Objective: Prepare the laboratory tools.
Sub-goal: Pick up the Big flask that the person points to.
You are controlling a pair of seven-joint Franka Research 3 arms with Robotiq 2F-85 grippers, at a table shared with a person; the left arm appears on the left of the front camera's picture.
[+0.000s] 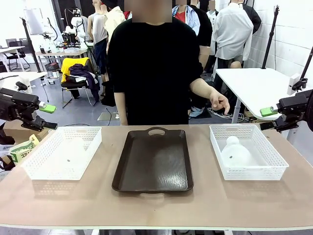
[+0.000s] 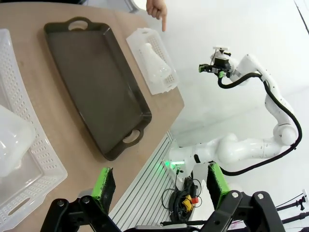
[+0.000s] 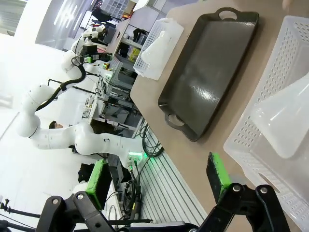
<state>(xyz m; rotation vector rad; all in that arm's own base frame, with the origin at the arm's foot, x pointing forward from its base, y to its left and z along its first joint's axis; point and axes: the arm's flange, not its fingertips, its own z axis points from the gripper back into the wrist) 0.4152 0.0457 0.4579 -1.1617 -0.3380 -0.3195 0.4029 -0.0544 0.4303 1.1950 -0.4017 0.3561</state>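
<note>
Two frosted-white conical flasks lie in the white mesh baskets. One flask point(image 1: 68, 149) point(image 2: 12, 140) point(image 3: 159, 43) is in the left basket point(image 1: 90, 147). The other flask point(image 1: 235, 152) point(image 3: 285, 121) point(image 2: 154, 60) is in the right basket point(image 1: 254, 172). My left gripper point(image 1: 49, 116) point(image 2: 161, 186) hangs open off the table's left end, above and outside its basket. At the table's right end my right gripper point(image 1: 266, 119) point(image 3: 158, 178) hovers open, high and beyond its basket. Neither holds anything.
A dark brown handled tray point(image 1: 154, 161) point(image 2: 96, 87) point(image 3: 212, 67) lies between the baskets with nothing on it. A person in black stands at the far side, one hand point(image 1: 219, 102) point(image 2: 157, 9) held above the right basket's far corner. A second white table point(image 1: 259, 83) stands behind on the right.
</note>
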